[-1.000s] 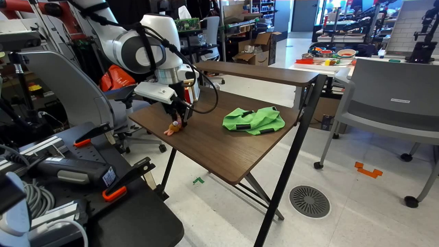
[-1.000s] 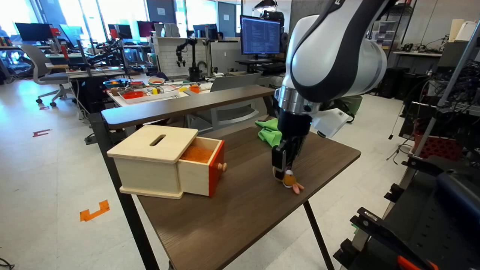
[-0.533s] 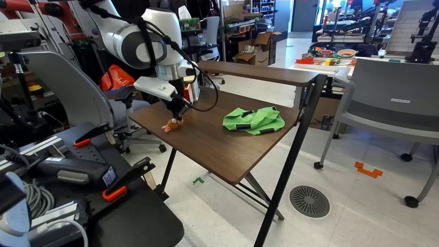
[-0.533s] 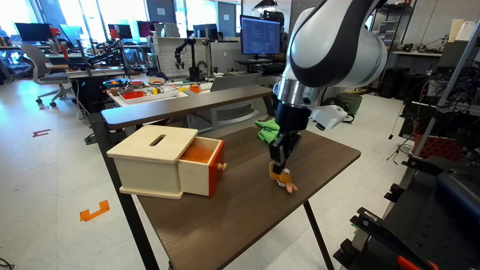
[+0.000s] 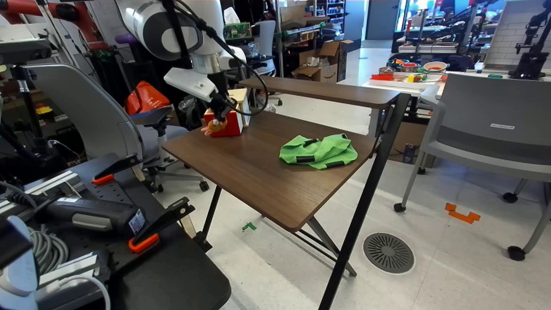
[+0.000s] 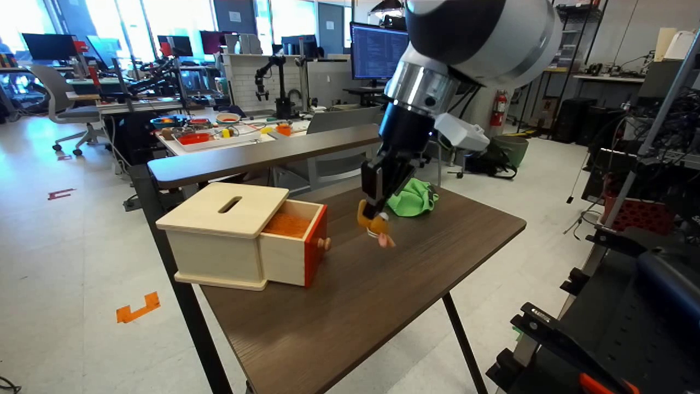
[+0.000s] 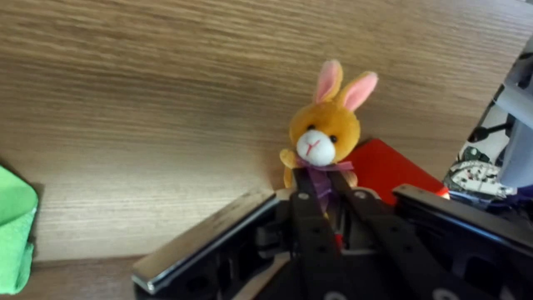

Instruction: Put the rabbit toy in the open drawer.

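Pincer [image 7: 320,177] clamped on the rabbit toy [image 7: 327,125]: in the wrist view its two black fingers [image 7: 306,208] press the body from either side, just under the face, where a purple ribbon [image 7: 342,166] crosses. Leftmost in an exterior view, a pale wooden box [image 6: 216,257] with a slotted lid [image 6: 227,219] sits on the brown counter [image 6: 339,339]. From it the drawer [image 6: 283,257] juts rightward, pulled partway out, orange inside, a round knob [image 6: 325,244] on its red front [image 6: 315,262]. Next comes the toy, held clear of the counter, tilted with its ears [image 6: 386,241] lowest, outside the drawer and apart from the knob. Rightmost, a crumpled green cloth [image 6: 411,199] lies on the counter, well apart from the box.
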Tool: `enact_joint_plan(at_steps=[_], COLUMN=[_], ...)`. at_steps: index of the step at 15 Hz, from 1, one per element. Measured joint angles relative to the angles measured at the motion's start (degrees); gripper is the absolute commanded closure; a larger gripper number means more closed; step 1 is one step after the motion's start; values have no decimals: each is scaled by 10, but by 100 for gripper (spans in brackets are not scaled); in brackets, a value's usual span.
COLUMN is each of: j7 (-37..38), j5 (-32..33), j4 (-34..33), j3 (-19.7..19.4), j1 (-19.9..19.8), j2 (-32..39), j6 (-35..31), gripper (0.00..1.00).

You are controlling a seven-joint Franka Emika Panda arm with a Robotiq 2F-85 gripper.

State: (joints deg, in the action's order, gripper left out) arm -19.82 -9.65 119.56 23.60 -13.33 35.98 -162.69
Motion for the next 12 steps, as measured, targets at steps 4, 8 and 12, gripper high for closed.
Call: enact_joint_plan(at_steps=[4, 8, 12], j7=[-4, -3, -3], j5=[-37, -37, -37], j4=[-6, -26, -53], j3=[51, 75, 88], j1=[-29, -30, -30], j2=[-10, 1, 33], j6=[-61, -75, -75], gripper=[97, 97, 97])
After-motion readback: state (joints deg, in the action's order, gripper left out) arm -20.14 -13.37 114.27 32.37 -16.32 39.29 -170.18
